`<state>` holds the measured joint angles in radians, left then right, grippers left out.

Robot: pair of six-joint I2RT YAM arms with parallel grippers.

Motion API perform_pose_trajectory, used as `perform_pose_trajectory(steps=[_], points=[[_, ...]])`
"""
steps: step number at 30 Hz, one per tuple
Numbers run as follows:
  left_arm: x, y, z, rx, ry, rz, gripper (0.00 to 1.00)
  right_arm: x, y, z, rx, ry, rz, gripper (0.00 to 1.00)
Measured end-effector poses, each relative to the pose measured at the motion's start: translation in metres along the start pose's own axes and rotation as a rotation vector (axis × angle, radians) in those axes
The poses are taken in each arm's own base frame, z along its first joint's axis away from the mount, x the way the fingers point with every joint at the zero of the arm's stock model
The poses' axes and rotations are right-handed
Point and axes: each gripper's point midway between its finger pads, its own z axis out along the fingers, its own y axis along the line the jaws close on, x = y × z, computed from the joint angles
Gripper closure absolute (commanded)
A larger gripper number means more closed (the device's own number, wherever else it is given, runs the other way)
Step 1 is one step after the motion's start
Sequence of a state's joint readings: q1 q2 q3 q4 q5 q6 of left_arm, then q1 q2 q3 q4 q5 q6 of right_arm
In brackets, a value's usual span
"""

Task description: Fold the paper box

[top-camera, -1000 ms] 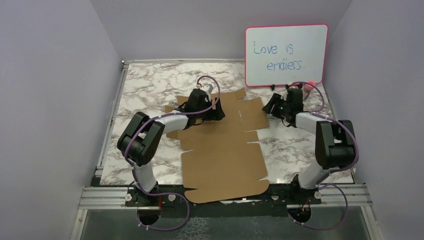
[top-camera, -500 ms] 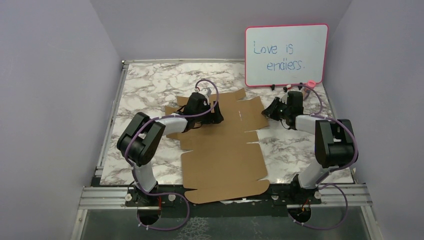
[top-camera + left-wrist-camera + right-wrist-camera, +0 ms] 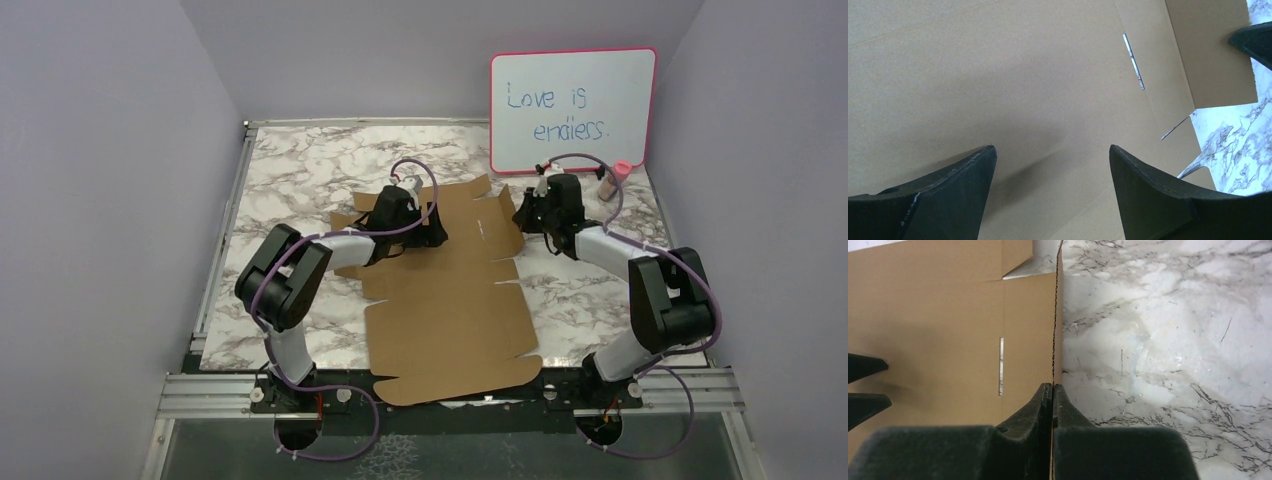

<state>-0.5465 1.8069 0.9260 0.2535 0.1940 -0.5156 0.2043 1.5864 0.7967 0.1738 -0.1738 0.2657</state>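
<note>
Two hands and one sheet on a marble-patterned table (image 3: 300, 170).

Item 1: paper box (image 3: 445, 300). Plain brown cardboard, unfolded, lying flat except for the raised far right flap. It runs from the middle of the table's near edge, which its near end overhangs, to well past the table's centre. A narrow slit (image 3: 1134, 62) is cut in the far panel, just inside the far right flap (image 3: 1213, 60).

Item 2: left hand (image 3: 1050, 155). Fingers wide apart, holding nothing, low over the far panel, left of the slit. Contact with the cardboard cannot be told.

Item 3: right hand (image 3: 1053, 387). Fingers together, clamped on the outer edge of the far right flap. In the right wrist view that edge shows as a thin line running straight out from between the fingertips, with bare table to its right.

Item 4: whiteboard (image 3: 572, 110). Pink frame, upright at the table's far right corner, handwritten "Love is endless." Apart from the paper box.
</note>
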Motion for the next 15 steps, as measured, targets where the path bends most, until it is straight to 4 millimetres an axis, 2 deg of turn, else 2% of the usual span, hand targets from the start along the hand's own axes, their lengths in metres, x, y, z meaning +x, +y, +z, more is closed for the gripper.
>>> perform_pose_trajectory(steps=[2, 3, 15], points=[[0.000, 0.000, 0.000, 0.004, -0.007, 0.002, 0.15, -0.007, 0.001, -0.002, 0.056, -0.015, -0.070, 0.95], [0.000, 0.000, 0.000, 0.007, -0.011, 0.003, 0.15, -0.006, 0.008, -0.002, 0.046, -0.012, -0.084, 0.95], [-0.001, -0.002, 0.002, 0.030, -0.038, 0.002, 0.15, -0.013, 0.036, -0.013, 0.197, -0.045, -0.317, 0.95]])
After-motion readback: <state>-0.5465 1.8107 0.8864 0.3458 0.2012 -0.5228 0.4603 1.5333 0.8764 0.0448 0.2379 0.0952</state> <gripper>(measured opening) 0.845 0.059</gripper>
